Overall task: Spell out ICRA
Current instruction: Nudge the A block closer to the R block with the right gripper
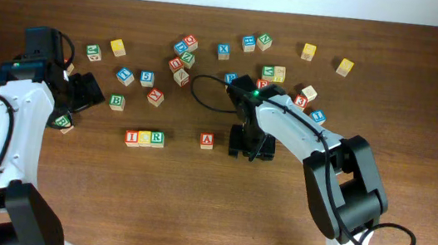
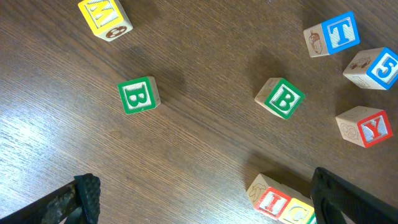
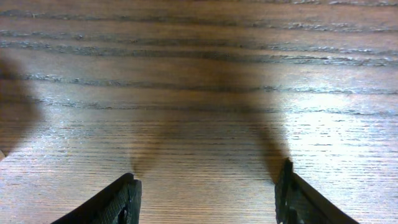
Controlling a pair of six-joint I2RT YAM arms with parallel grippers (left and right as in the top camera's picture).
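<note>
Blocks I (image 1: 132, 137), C (image 1: 145, 138) and R (image 1: 157, 138) stand touching in a row on the table. The red A block (image 1: 207, 140) stands alone to their right, a gap away from R. My right gripper (image 1: 251, 147) is open and empty just right of the A block. The right wrist view shows only bare wood between its jaws (image 3: 208, 193). My left gripper (image 1: 91, 94) is open and empty, left of the row. In the left wrist view the I block (image 2: 272, 200) and C block (image 2: 297, 213) sit beside its right finger (image 2: 205, 205).
Several loose letter blocks lie scattered across the far half of the table (image 1: 243, 59). Near my left gripper are two green B blocks (image 2: 138, 95) (image 2: 281, 98), a blue T (image 2: 333, 34), a 5 (image 2: 373, 68), a red Y (image 2: 365, 126) and a yellow block (image 2: 104, 17).
</note>
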